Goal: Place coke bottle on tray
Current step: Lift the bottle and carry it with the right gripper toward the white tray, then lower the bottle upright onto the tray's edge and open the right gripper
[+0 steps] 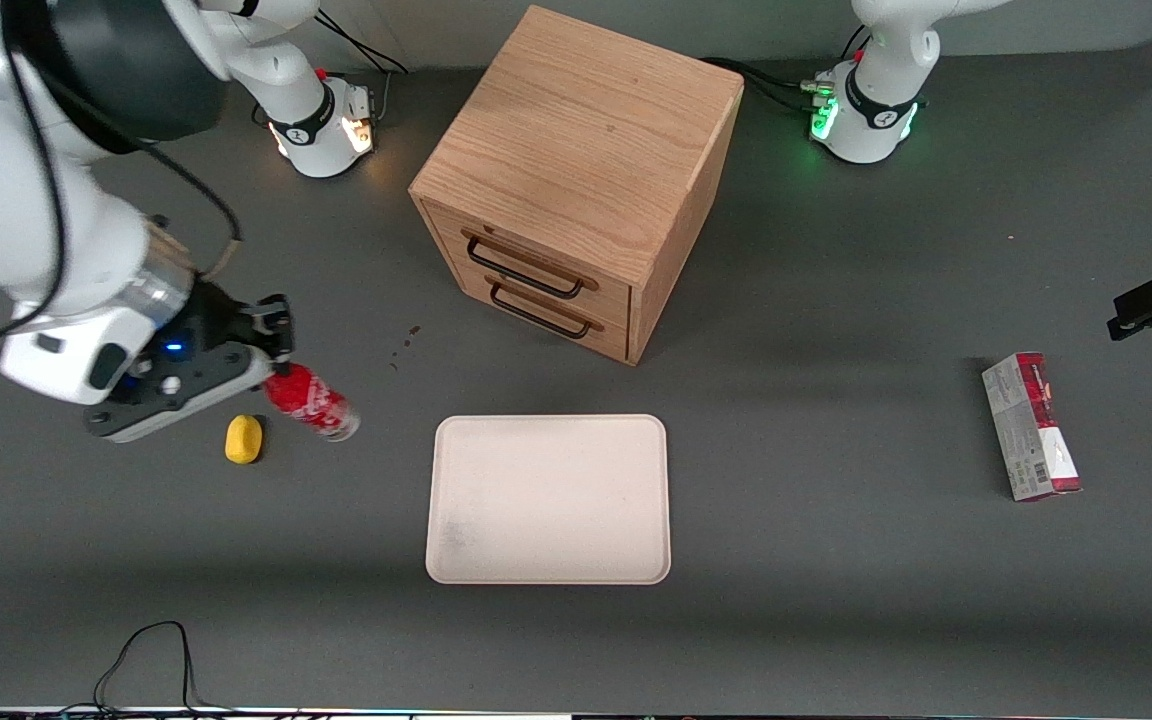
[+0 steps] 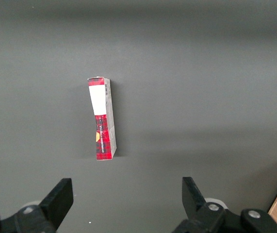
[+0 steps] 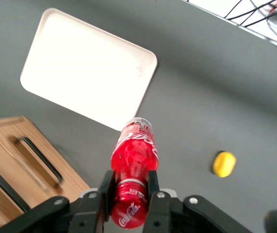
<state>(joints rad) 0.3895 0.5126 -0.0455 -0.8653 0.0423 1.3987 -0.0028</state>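
My right gripper point(image 1: 274, 362) is shut on the cap end of the coke bottle point(image 1: 312, 401), a small red bottle with white script and a clear base. It holds the bottle about upright above the table toward the working arm's end, base pointing down. In the right wrist view the fingers point(image 3: 105, 191) clamp the bottle's neck point(image 3: 133, 165) and the cream-white tray point(image 3: 87, 68) lies past its base. The tray is flat and bare, nearer the front camera than the wooden drawer cabinet.
A small yellow object point(image 1: 244, 438) lies on the table just beside the held bottle, also in the right wrist view point(image 3: 224, 163). A wooden two-drawer cabinet point(image 1: 576, 180) stands mid-table. A red-and-grey carton point(image 1: 1031, 426) lies toward the parked arm's end.
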